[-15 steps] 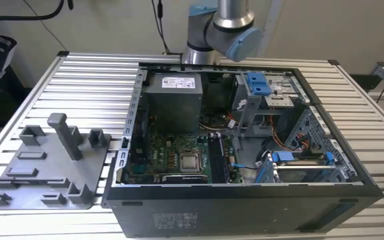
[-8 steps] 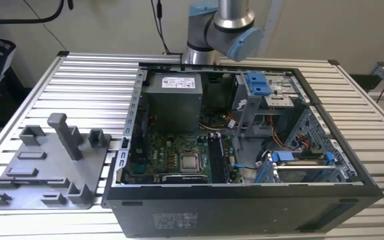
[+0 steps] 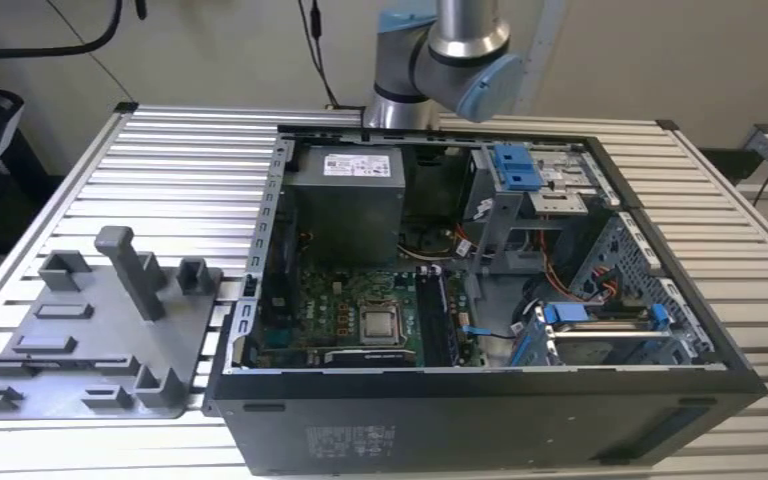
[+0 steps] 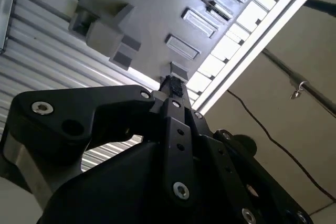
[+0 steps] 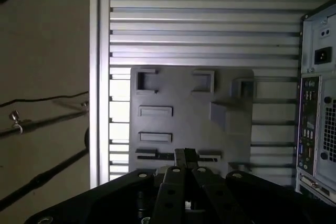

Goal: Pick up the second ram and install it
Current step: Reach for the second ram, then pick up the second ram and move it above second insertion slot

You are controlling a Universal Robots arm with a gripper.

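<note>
Fingertips of your gripper [image 5: 186, 153] look pressed together with nothing pinched between them, and the tool hangs well above the grey fixture plate [image 5: 184, 114] on the slatted table [image 5: 199, 24]. Straight ahead of the tips, the second ram [image 5: 157, 156] sits edge-up in the plate's long slot as a thin dark strip, its long axis running along the table slats and crossing under the tool. Off to one side of the tool the upright post [image 3: 128, 270] rises from the plate, apart from the slot, and farther out stands the open computer case [image 3: 491, 400].
</note>
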